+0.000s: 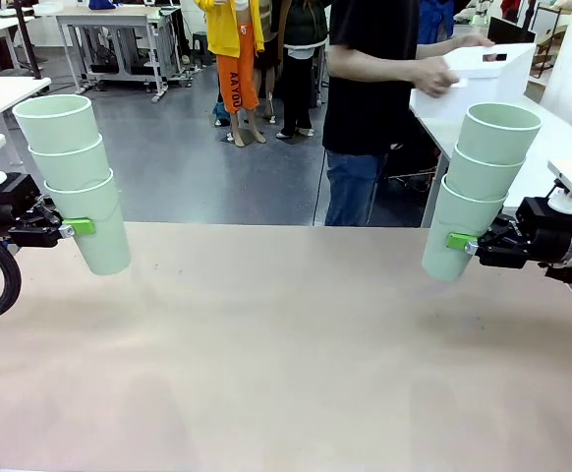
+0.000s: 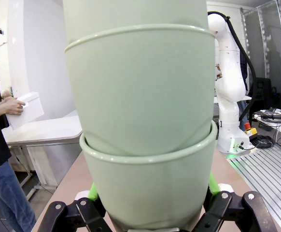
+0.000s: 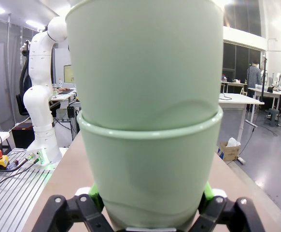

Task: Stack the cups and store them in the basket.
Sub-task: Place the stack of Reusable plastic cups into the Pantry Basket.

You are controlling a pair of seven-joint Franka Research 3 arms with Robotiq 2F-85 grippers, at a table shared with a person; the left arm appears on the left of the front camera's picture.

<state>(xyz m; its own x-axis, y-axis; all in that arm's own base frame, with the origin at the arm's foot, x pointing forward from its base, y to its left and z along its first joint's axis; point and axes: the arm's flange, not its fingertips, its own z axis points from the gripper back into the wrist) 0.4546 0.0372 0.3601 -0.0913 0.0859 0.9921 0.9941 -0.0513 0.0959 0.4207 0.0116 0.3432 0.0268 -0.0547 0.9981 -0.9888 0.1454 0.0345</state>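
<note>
My left gripper is shut on the bottom cup of a stack of three mint-green cups, held in the air over the table's left edge and leaning left at the top. The right gripper is shut on a second stack of three cups over the right edge, leaning right. Each wrist view is close on its own stack: the left stack and the right stack, green pads on both sides. A person beyond the far edge holds the white basket in both hands, above a side table.
The tan tabletop lies bare between the two arms. The person stands at the far side, right of centre. A white side table stands at the far right, another at the far left.
</note>
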